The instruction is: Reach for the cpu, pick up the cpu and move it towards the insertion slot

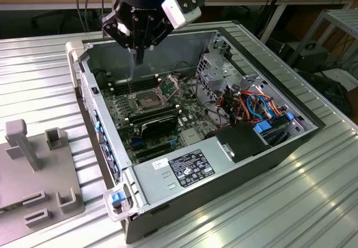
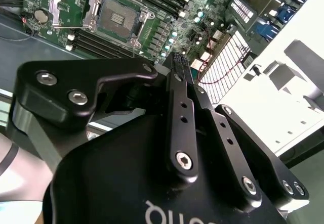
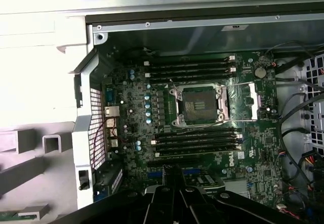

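In the exterior view, the jaws are hanging over the open computer case [image 1: 235,186], pointing down and touching nothing. In the second wrist view, the 2 black fingers [image 2: 177,97] are looking pressed together at the tips. I cannot tell if a thin cpu is sitting between them. The insertion slot [image 1: 146,99] is lying on the green board [image 1: 193,113] inside the case, near the jaws and lower down. Its metal lid [image 1: 168,83] is standing open, and its dark middle is showing.

Things could be going wrong from here. If the jaws are coming down crooked, they could be bumping the open lid or the case wall. If a cpu is tipping as it is going in, it could be hurting the tiny parts in the slot. A weak pinch could be letting it fall onto the board.

The case is holding a lot. Long black memory slots [image 3: 195,67] are lying on 2 sides of the insertion slot. A black card [image 1: 159,126] is sitting near it, and colored wires [image 1: 251,102] are bunching up on the exterior view's right. A grey holder [image 1: 33,169] is sitting on the counter [image 1: 313,203] beside the case.
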